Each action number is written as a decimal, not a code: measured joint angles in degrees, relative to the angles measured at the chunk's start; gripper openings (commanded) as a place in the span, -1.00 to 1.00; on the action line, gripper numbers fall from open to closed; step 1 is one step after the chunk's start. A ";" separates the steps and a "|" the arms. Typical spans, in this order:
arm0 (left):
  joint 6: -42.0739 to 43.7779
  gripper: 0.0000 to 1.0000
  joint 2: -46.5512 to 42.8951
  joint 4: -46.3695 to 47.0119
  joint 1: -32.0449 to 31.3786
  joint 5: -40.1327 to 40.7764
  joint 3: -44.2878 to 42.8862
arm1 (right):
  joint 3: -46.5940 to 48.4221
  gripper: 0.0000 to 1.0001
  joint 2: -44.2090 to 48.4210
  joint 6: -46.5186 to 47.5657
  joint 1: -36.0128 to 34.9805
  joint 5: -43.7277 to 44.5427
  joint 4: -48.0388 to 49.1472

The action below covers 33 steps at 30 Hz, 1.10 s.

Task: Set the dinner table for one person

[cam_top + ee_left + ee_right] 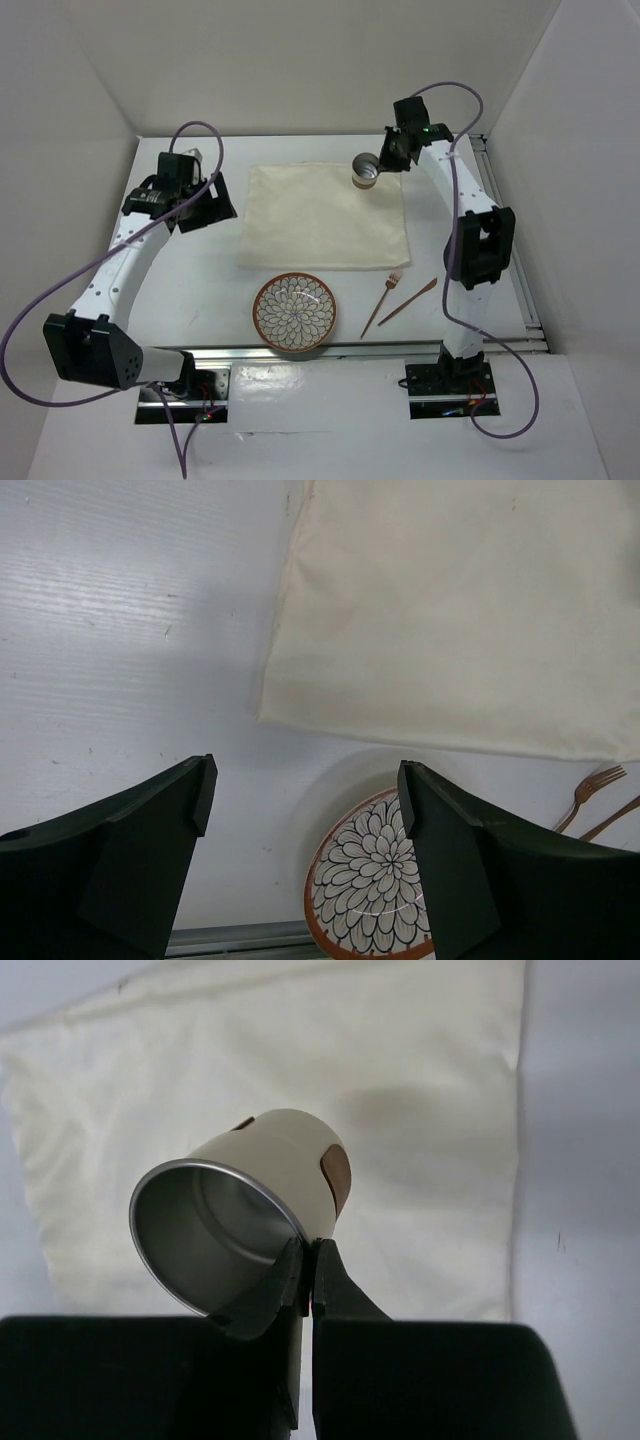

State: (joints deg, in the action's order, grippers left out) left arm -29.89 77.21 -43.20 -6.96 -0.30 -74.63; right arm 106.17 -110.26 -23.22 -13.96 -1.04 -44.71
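Observation:
The dinner table (190, 290) is a white tabletop with a cream cloth mat (325, 215) in its middle. My right gripper (310, 1260) is shut on the rim of a cream cup with a steel inside (250, 1200), held tilted above the mat's far right corner; the cup also shows in the top view (366, 171). My left gripper (305, 790) is open and empty above the table left of the mat, also in the top view (205, 205). A flower-patterned plate (294, 312) lies near the front edge, with a copper fork (381, 302) and another copper utensil (408, 301) to its right.
Aluminium rails (350, 352) run along the near edge and the right edge. White walls enclose the table on three sides. The plate (375, 885) and the fork (590, 790) show below the mat (460, 610) in the left wrist view.

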 measured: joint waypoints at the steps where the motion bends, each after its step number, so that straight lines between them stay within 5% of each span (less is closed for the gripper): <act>1: 0.07 0.83 -0.70 -0.02 0.00 0.00 0.39 | 4.07 -1.00 -3.56 -0.17 1.01 0.04 -0.57; 5: 0.24 0.73 -2.23 1.33 -0.37 0.02 3.15 | 14.95 -1.00 -14.69 -1.66 3.17 0.42 -2.01; 10: 1.27 0.99 -2.40 1.18 -0.63 -1.73 6.51 | 18.93 -1.00 -21.73 -3.58 5.11 -0.15 -2.97; 25: 1.42 0.99 -3.69 1.49 -1.49 -12.46 16.04 | 17.40 -1.00 -22.88 -5.64 9.11 -1.81 -1.90; 28: 1.22 0.99 -4.87 1.86 -1.90 -13.94 16.81 | 17.25 -0.58 -22.88 -5.77 9.27 -2.84 -1.81; 29: 1.18 0.99 -4.98 1.92 -2.10 -14.25 16.94 | 17.25 -0.30 -22.88 -5.88 9.31 -3.06 -1.77; 30: 1.05 0.99 -5.03 2.05 -2.34 -14.53 17.14 | 17.25 0.25 -22.88 -6.01 9.35 -3.43 -1.79; 33: 0.59 0.99 -5.20 2.91 -3.69 -14.53 18.34 | 17.25 0.66 -22.88 -6.05 9.46 -4.37 -1.70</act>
State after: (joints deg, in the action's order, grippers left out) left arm -29.30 72.01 -40.29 -10.66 -14.83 -56.29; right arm 123.42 -133.14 -29.28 -4.49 -5.41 -46.41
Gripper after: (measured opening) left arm 0.993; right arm 0.734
